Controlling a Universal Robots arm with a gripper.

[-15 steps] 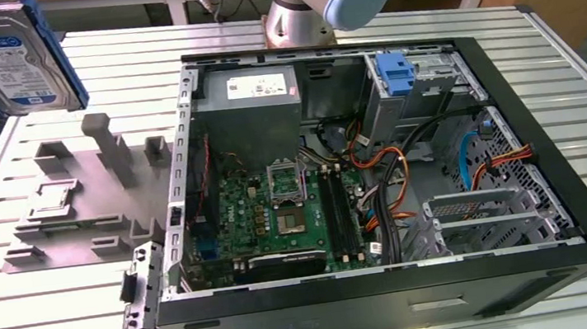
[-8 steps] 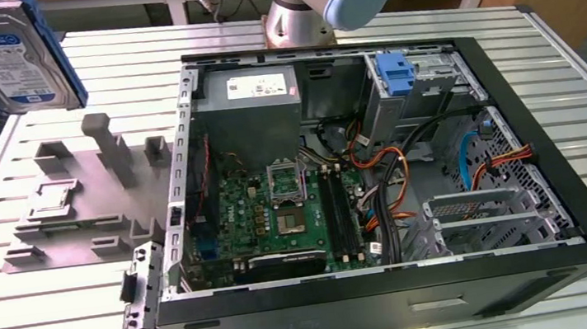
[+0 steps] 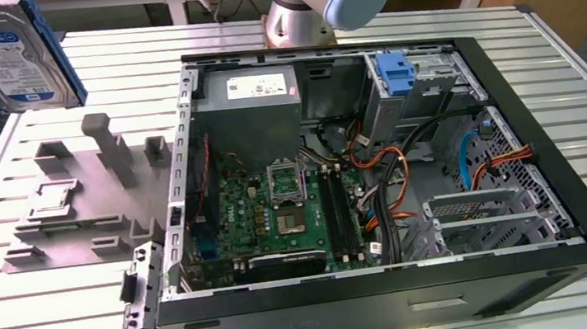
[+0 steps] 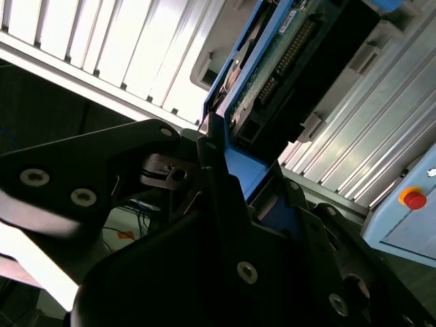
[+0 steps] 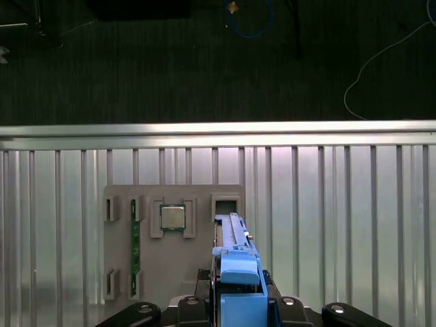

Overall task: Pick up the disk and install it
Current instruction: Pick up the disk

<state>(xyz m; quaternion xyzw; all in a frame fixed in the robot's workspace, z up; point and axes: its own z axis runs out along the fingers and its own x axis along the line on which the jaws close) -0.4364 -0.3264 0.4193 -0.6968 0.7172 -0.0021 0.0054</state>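
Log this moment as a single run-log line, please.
stage: disk picked, not installed | gripper: shut on disk | disk position: aloft over grey fixture tray | computer case: open, beside tray

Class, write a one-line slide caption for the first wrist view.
The gripper holds the disk edge-on above the grey tray.

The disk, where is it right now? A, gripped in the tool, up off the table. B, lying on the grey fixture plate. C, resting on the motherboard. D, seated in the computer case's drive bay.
A: in the first wrist view the disk stands clamped in the tool, held up above the grey fixture plate.
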